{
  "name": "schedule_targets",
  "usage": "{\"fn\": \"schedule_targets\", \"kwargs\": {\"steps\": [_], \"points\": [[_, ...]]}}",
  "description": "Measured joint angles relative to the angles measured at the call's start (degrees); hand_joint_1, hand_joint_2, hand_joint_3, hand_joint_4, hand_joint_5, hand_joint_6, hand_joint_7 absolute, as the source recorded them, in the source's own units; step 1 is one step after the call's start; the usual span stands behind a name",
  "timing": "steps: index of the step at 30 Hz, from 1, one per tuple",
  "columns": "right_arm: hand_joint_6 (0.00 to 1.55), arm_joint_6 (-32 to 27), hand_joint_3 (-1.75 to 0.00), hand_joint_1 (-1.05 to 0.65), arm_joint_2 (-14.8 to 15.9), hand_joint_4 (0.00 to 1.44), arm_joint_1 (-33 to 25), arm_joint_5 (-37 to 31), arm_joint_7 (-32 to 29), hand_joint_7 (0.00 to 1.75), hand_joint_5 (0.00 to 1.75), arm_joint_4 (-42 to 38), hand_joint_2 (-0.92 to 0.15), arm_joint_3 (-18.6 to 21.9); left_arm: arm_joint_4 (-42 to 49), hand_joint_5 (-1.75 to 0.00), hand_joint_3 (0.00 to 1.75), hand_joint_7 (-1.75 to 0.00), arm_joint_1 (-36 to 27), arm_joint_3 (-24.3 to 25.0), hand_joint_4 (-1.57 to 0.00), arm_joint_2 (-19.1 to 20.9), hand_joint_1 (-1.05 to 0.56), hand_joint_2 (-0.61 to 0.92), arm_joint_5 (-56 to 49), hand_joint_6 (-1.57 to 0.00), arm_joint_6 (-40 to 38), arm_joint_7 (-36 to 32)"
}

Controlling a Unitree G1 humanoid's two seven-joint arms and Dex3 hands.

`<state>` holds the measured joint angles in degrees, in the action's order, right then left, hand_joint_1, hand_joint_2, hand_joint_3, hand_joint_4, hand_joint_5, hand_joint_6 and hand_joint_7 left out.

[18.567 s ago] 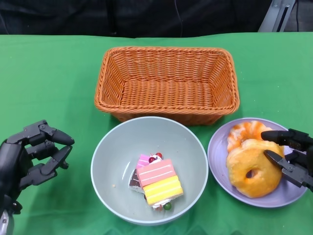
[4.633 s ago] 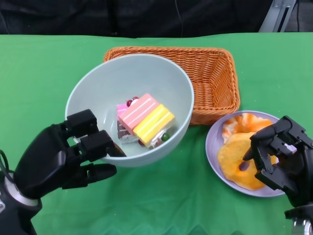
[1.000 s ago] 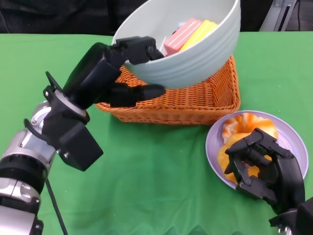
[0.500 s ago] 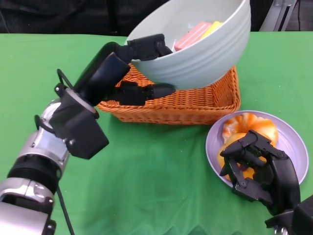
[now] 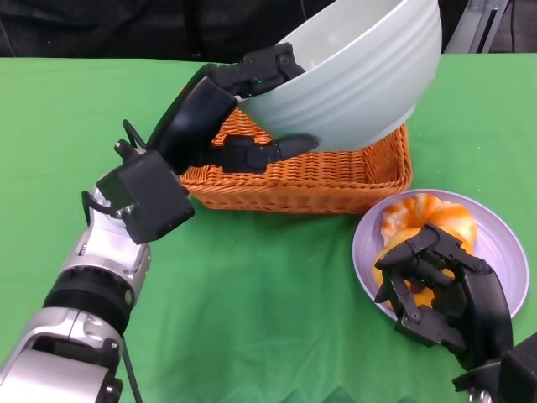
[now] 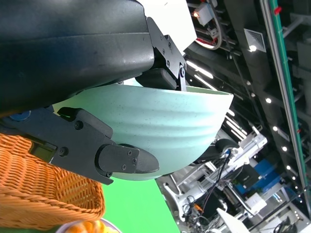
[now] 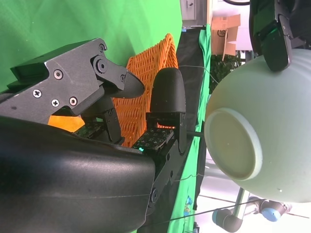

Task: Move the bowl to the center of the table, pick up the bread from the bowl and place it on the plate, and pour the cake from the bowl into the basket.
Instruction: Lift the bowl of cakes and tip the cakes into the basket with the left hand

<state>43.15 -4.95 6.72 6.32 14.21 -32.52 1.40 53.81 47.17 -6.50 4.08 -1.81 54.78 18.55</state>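
My left hand [image 5: 239, 105] grips the pale green bowl [image 5: 361, 75] by its rim and holds it up over the orange wicker basket [image 5: 336, 176]. The bowl is tipped steeply away from me, so mostly its outside shows. The cake is hidden. In the left wrist view the bowl [image 6: 160, 131] hangs above the basket [image 6: 43, 194]. In the right wrist view the bowl [image 7: 248, 145] shows its foot ring. The bread [image 5: 424, 214] lies on the purple plate [image 5: 499, 243]. My right hand [image 5: 440, 294] sits over the plate's near side, fingers curled above a second bread piece.
A green cloth [image 5: 252, 294] covers the table. The basket stands at the back centre and the plate at the right front. A dark backdrop runs behind the table's far edge. Lab equipment shows beyond the bowl in the wrist views.
My left hand has raised the bowl over the basket and tipped it further away; the pink and yellow cake has gone out of sight. My right hand has risen a little, shifted and curled its fingers further.
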Motion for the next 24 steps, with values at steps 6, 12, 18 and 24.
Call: {"fn": "schedule_targets", "kwargs": {"steps": [6,12,18,24], "points": [[0.65,0.34,-0.91,-0.09,-0.03,0.73,0.00,0.09,0.11,1.32,1.62,-0.56,-0.67,0.00,0.00,-1.48,0.54,-1.26,0.01,1.21,-0.62,-0.77,-0.19,0.88,0.74,-0.69,-1.78,0.83],[0.65,0.34,-0.92,-0.08,-0.03,0.73,0.00,0.10,0.21,1.34,1.64,-0.55,-0.66,-0.06,-0.25,-1.46,0.58,-1.22,0.08,3.24,-0.66,-2.52,-0.17,0.87,4.45,-0.73,-7.03,3.86],[0.64,0.34,-0.89,-0.09,-0.02,0.71,-0.01,0.11,0.52,1.34,1.64,-0.55,-0.67,-0.11,-1.13,-1.47,0.57,-1.23,0.11,5.18,-0.67,-3.96,-0.15,0.87,7.01,-0.73,-12.33,4.62],[0.64,0.25,-0.87,-0.10,-0.04,0.70,-0.44,0.11,0.77,1.35,1.65,-0.35,-0.68,-0.20,-3.10,-1.46,0.49,-1.21,0.12,7.31,-0.68,-5.36,-0.16,0.92,10.75,-0.74,-20.11,6.81]]}}
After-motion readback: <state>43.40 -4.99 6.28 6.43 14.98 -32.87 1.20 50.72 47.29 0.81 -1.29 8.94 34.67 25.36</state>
